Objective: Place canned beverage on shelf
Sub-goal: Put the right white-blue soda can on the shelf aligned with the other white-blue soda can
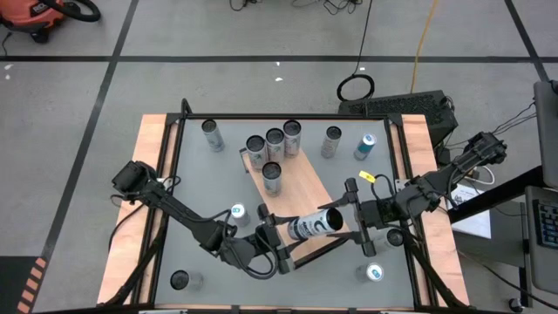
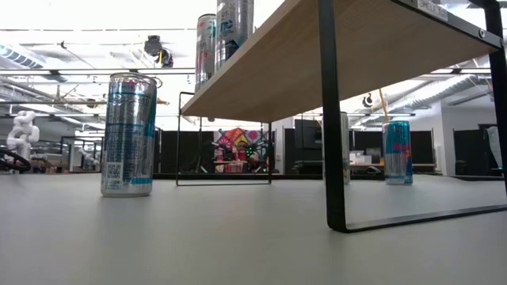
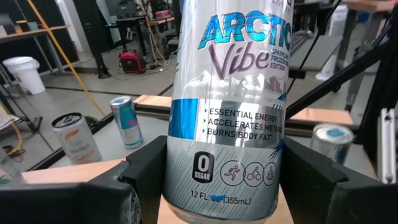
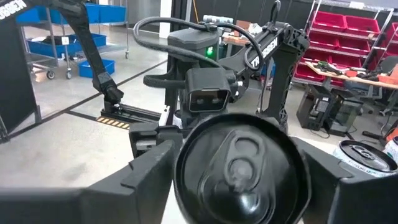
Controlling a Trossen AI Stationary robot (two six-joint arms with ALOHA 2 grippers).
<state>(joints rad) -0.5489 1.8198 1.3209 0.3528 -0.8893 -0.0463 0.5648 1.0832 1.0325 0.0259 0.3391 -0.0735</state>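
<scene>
Silver can (image 1: 315, 224) lying sideways above near end of shelf (image 1: 301, 187). Left gripper (image 1: 283, 247) clamped on can's base end; right gripper (image 1: 353, 212) fingers flank its top, grip unclear.

Grey table (image 1: 196, 253), shelf (image 1: 301, 187) — cans (image 1: 273, 144) atop

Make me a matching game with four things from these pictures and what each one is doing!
Things:
1. held can
2. blue can
3. shelf
4. left gripper

States:
A. standing on the table
B. shut on something
C. lying sideways over the shelf
D. carrying upright cans

Pairs: 1-C, 2-A, 3-D, 4-B
</scene>
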